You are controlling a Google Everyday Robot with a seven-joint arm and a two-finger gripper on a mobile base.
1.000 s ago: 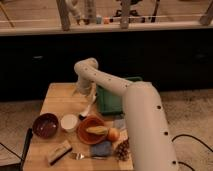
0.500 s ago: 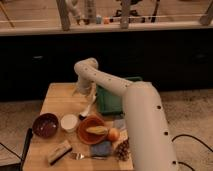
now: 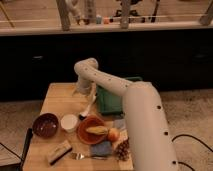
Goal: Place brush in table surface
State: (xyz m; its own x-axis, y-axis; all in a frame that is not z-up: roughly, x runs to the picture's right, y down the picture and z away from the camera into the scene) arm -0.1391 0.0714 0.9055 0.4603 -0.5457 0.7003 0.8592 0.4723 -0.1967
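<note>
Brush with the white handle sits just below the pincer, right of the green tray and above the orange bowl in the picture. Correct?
Not quite. The camera view shows the brush left of the green tray, not right of it. The rest holds: it is just below the pincer and above the orange bowl in the picture.

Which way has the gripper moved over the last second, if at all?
No, it has not visibly moved. The gripper hangs at the same spot beside the left edge of the green tray, above the table surface, with the brush below it.
</note>
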